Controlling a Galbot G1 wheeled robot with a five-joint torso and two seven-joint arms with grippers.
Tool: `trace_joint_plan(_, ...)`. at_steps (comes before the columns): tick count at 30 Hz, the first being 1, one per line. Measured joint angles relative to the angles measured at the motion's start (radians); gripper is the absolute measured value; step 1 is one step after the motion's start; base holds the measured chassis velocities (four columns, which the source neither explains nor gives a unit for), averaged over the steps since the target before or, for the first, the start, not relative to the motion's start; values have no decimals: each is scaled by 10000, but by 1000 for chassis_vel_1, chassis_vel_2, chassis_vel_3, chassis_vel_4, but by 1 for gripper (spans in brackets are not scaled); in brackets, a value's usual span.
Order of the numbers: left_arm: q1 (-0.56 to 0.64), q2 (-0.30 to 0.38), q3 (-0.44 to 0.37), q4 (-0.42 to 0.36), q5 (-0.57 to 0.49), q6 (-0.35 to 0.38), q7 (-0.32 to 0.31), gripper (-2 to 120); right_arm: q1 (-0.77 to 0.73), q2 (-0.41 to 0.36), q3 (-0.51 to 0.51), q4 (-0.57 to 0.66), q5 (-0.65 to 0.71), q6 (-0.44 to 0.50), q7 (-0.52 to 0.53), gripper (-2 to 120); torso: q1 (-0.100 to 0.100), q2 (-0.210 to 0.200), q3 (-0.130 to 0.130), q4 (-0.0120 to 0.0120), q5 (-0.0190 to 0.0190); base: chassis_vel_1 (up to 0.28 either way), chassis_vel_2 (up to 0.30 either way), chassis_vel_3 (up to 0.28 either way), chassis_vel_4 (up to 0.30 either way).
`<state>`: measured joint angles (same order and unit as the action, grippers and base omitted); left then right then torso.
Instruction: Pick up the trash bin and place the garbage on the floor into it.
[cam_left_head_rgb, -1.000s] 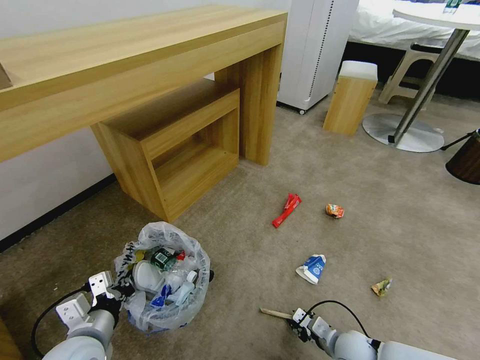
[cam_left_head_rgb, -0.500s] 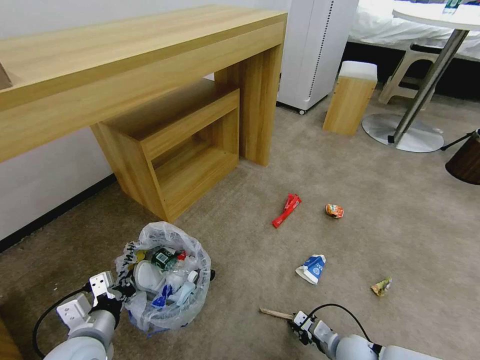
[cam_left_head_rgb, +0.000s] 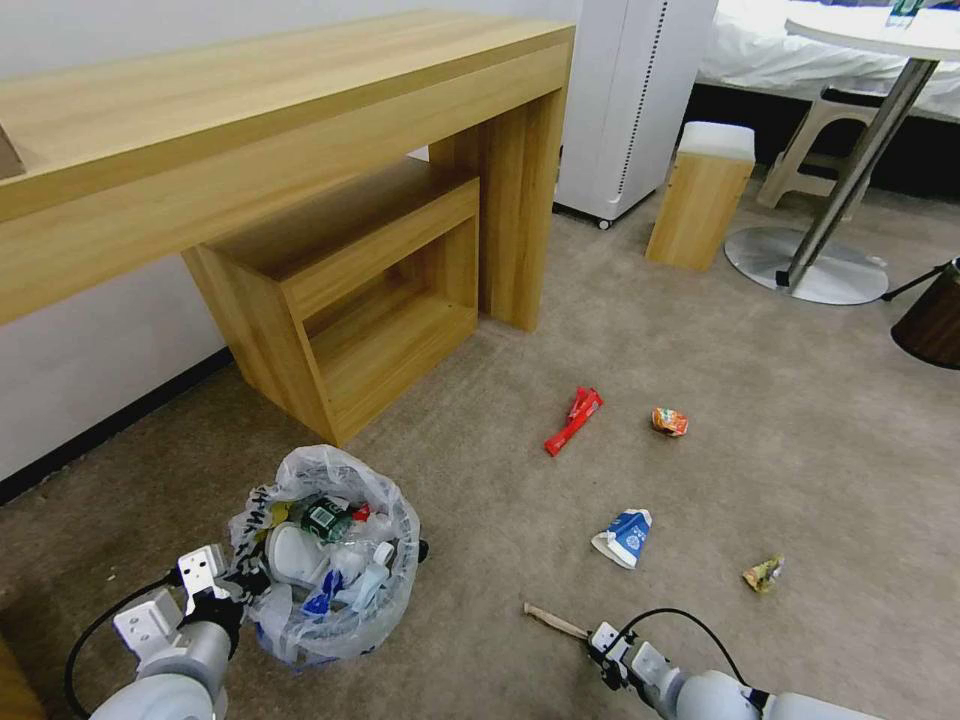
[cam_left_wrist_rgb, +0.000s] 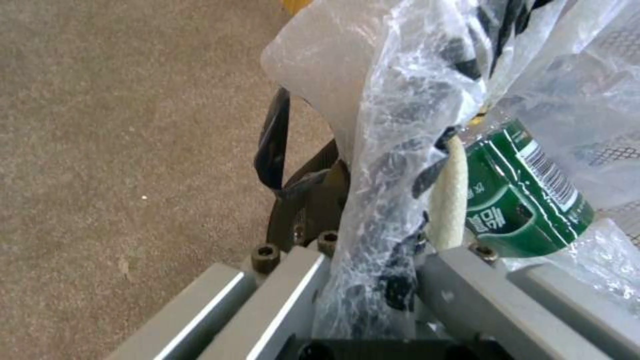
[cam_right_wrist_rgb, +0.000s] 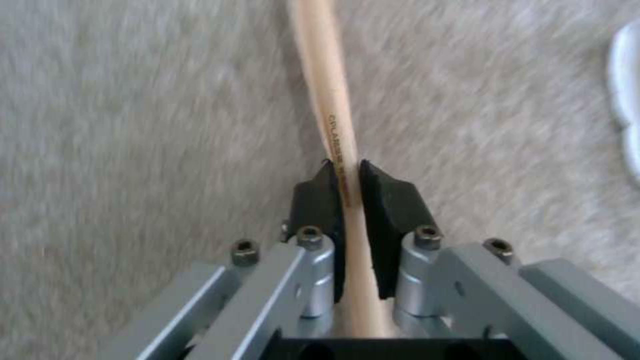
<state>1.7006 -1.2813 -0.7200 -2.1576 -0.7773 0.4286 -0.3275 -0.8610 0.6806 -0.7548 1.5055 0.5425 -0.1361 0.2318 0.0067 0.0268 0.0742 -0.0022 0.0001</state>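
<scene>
- My right wrist view showed printed lettering on the wooden stick (cam_right_wrist_rgb: 337, 135), clamped between my black pads (cam_right_wrist_rgb: 387, 200); the head view showed the stick's far end pointing left above the carpet (cam_left_head_rgb: 700, 330).
- My left wrist view showed my left gripper (cam_left_wrist_rgb: 373, 280) pinched on the trash bin (cam_left_head_rgb: 325, 555) liner, a green-labelled bottle (cam_left_wrist_rgb: 523, 200) just beside it.
- My right gripper (cam_left_head_rgb: 603, 643) reached low, near right; the bin stood near left.

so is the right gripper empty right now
No, the right gripper is shut on the wooden stick, pinched between its black pads.
</scene>
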Motion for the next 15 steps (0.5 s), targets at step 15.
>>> trace_joint_plan(15,-65,24,30,62,-2,-2,6,0,-627,-961,1358,2048,323,175,45,3,0,-3,0,-2,0,0,0,0,0)
